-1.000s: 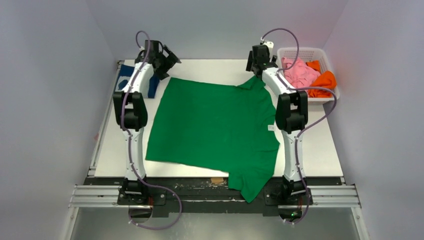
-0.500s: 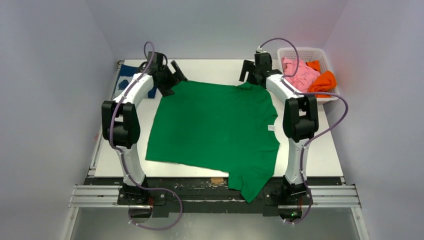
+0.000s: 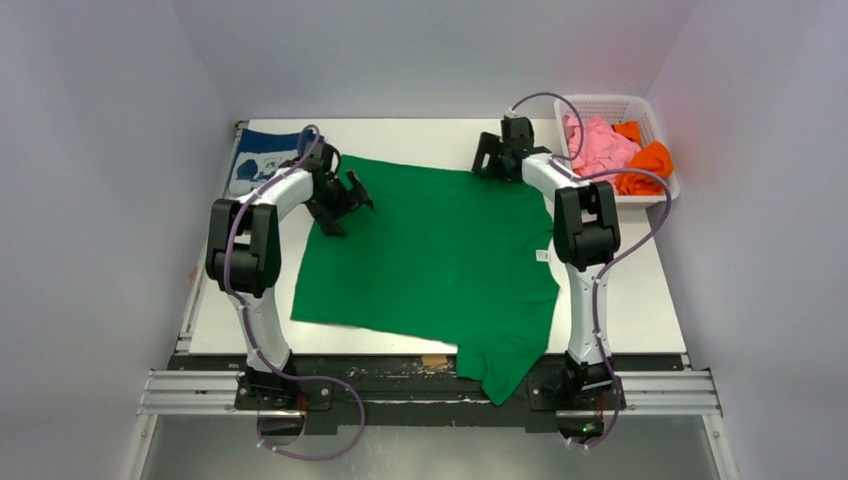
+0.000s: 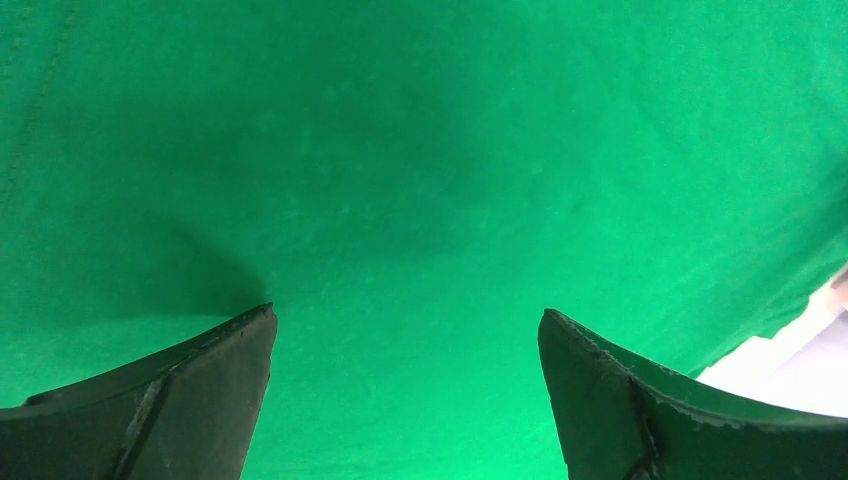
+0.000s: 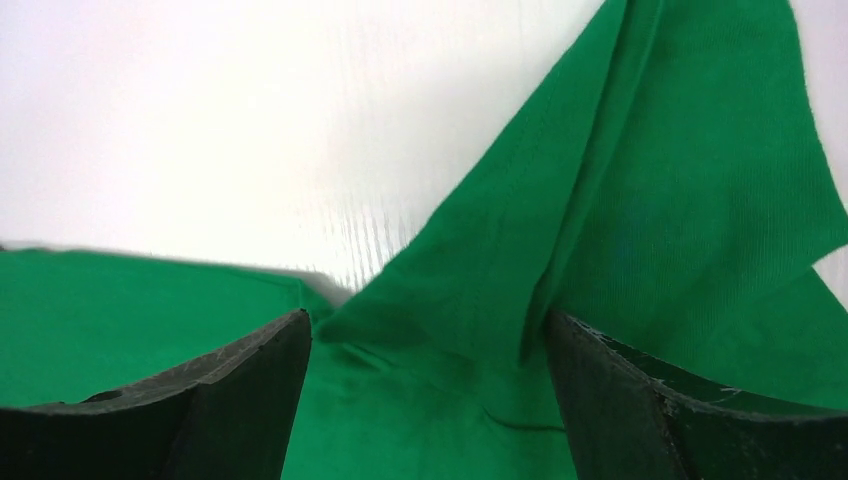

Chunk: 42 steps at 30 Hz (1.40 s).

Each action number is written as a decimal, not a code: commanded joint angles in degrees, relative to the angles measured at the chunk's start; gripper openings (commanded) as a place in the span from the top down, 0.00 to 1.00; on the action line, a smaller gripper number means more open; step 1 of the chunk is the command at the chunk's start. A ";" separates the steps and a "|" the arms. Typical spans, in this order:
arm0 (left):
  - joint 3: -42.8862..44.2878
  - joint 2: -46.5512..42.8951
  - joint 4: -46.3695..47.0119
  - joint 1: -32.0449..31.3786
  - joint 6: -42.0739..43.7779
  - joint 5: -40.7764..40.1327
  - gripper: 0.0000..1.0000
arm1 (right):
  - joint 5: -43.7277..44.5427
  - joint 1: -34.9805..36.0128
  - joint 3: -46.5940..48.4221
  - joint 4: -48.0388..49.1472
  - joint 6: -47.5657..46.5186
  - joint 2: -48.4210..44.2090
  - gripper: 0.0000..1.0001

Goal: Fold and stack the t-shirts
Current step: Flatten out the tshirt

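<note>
A bright green t-shirt (image 3: 430,250) lies spread flat on the white table, one sleeve hanging over the near edge. My left gripper (image 3: 350,205) is open just above the shirt's far left part; green cloth (image 4: 420,180) fills its wrist view. My right gripper (image 3: 490,160) is open over the folded far sleeve (image 5: 640,200) at the shirt's far right corner. A folded navy blue t-shirt with a white print (image 3: 262,160) lies at the far left of the table. Pink (image 3: 597,140) and orange (image 3: 648,165) shirts sit in the basket.
A white plastic basket (image 3: 640,108) stands at the far right corner of the table. The white table top (image 3: 640,290) shows to the right of the green shirt. Grey walls close in on both sides.
My left gripper has moved from beyond the shirt's far left corner toward me and right, onto the green cloth, uncovering the navy shirt. My right gripper has shifted slightly left at the far sleeve.
</note>
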 commanded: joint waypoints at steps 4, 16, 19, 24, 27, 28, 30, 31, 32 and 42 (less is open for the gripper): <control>-0.33 -2.15 -2.18 -0.04 1.54 -5.17 0.00 | -2.11 0.20 5.92 5.01 1.47 4.53 0.16; 0.18 -1.57 -3.23 -0.18 1.18 -6.11 0.00 | 1.41 1.15 32.60 10.88 15.61 18.32 0.16; 0.41 -2.08 -3.17 -0.18 0.94 -6.76 0.00 | 10.00 1.12 31.76 8.55 17.58 16.36 0.16; 1.12 -2.77 -4.58 -0.18 1.27 -8.47 0.00 | 10.39 1.17 24.20 6.82 14.37 8.65 0.15; 0.84 -3.77 -4.86 -0.32 1.37 -8.50 0.00 | 9.85 1.18 15.52 2.16 9.00 1.67 0.14; 0.67 -4.10 -5.12 -0.45 1.33 -8.56 0.00 | 10.00 1.18 11.85 0.79 7.34 -1.23 0.14; 0.17 -4.75 -5.74 -0.98 1.35 -9.17 0.00 | 9.45 1.25 3.57 -1.73 5.41 -7.04 0.13; -0.02 -4.93 -6.24 -1.16 1.37 -9.54 0.00 | 9.66 1.24 -0.32 -3.40 4.89 -9.78 0.13; -0.12 -4.95 -6.71 -1.42 1.37 -9.68 0.00 | 10.02 1.25 -3.91 -5.19 4.90 -12.08 0.13; 3.94 0.16 -10.47 -2.95 0.18 -8.83 0.00 | 7.27 1.09 -15.99 -13.01 6.57 -15.15 0.14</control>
